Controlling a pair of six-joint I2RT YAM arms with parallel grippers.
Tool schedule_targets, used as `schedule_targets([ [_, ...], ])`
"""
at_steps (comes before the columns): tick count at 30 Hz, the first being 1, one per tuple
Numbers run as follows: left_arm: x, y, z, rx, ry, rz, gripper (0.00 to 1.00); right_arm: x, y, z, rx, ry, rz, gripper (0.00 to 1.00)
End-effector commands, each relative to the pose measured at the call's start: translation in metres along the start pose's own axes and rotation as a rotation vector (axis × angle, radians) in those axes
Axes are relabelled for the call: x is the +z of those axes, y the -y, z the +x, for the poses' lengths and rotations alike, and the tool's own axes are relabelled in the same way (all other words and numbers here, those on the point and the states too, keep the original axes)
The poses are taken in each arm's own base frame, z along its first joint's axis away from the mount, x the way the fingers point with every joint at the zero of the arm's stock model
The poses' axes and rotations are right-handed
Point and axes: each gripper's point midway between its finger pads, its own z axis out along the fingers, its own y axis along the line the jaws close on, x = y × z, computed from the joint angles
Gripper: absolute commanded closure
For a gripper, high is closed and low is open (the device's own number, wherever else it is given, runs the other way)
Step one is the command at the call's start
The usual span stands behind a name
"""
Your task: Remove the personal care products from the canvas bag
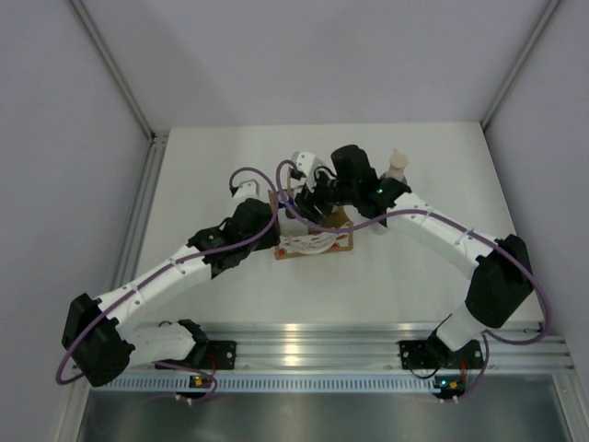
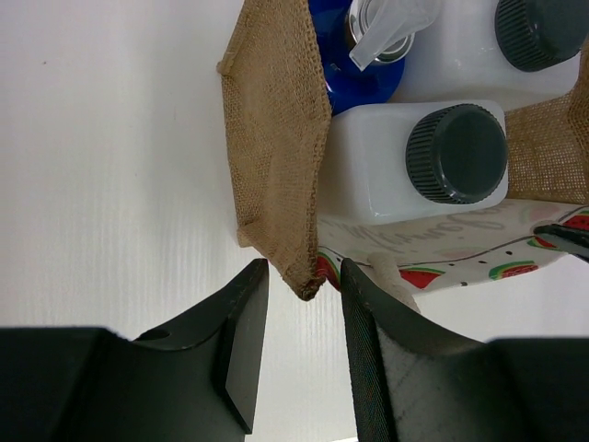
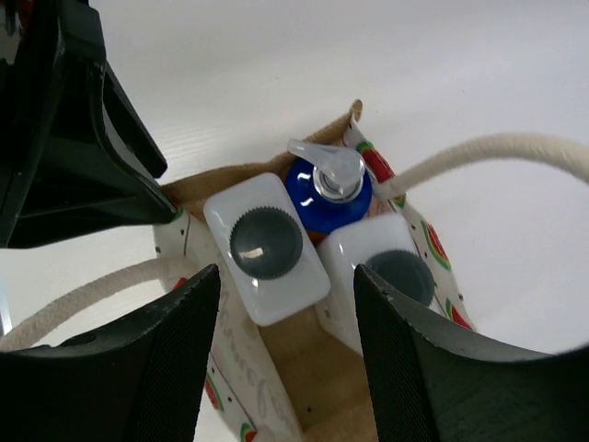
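**Bag (image 1: 317, 247) at the centre of the table (image 1: 212, 166): three bottles inside, one outside.**
Left hand (image 2: 304, 272) narrow, pinching the bag's 8 o'clock corner, apparently to steady it. Right hand (image 3: 287, 276) wide, poised over the mouth astride a white bottle (image 3: 267, 244), probably the next lift. Second white bottle (image 3: 382, 267) and blue-topped bottle (image 3: 327, 198) packed beside it. Cream-coloured bottle (image 1: 397, 166) stands at the bag's 1 o'clock.

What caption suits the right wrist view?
Right gripper open above white bottles and blue-topped bottle in canvas bag.
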Motion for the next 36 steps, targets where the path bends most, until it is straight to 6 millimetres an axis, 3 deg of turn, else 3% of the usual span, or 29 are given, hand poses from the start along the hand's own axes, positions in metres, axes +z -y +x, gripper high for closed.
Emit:
schedule_targets([
  [1,-0.001,0.003,-0.013,-0.008,0.039,-0.01,0.58,0.013,-0.025,-0.007,-0.09,-0.011,-0.203,0.42],
  [3,-0.002,0.002,-0.014,-0.013,0.044,-0.011,0.58,0.018,-0.027,-0.01,-0.109,0.002,-0.236,0.42],
  [4,-0.001,0.002,-0.014,-0.016,0.046,-0.015,0.58,0.029,-0.027,-0.002,-0.116,-0.013,-0.256,0.43],
  [17,0.0,0.001,-0.014,-0.025,0.049,-0.021,0.59,0.059,-0.029,0.026,-0.168,-0.049,-0.325,0.46],
  [25,0.001,0.0,-0.013,-0.025,0.047,-0.027,0.59,0.076,-0.033,0.049,-0.141,-0.083,-0.359,0.48],
  [36,-0.002,0.001,-0.014,-0.024,0.05,-0.017,0.59,0.091,-0.033,0.064,-0.122,-0.079,-0.354,0.53],
])
